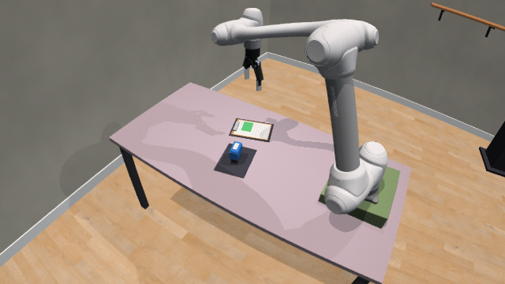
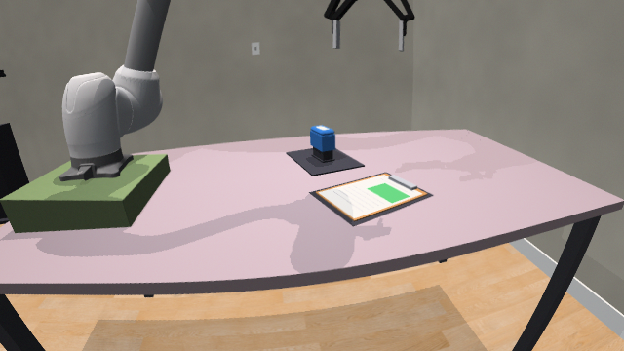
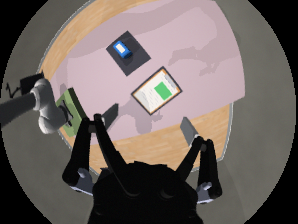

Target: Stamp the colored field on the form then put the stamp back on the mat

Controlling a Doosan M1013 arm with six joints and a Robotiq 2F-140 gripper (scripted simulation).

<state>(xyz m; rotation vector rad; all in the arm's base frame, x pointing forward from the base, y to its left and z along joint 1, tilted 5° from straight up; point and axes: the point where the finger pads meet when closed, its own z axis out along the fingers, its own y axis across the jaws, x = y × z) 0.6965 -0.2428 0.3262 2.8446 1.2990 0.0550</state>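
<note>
A blue stamp (image 1: 236, 151) stands upright on a dark mat (image 1: 235, 160) near the middle of the pink table. It also shows in the exterior view (image 2: 322, 141) and the wrist view (image 3: 121, 48). Beyond the mat lies a form on a clipboard (image 1: 252, 129) with a green field (image 1: 247, 126); the field also shows in the exterior view (image 2: 388, 192) and the wrist view (image 3: 160, 90). My gripper (image 1: 253, 80) hangs high above the table's far side, open and empty, far from the stamp. Its fingers spread wide in the exterior view (image 2: 368, 41) and the wrist view (image 3: 149, 119).
The arm's base stands on a green block (image 1: 363, 197) at the table's right end. The mat also shows in the exterior view (image 2: 325, 161). Walls stand close behind the table's far and left edges.
</note>
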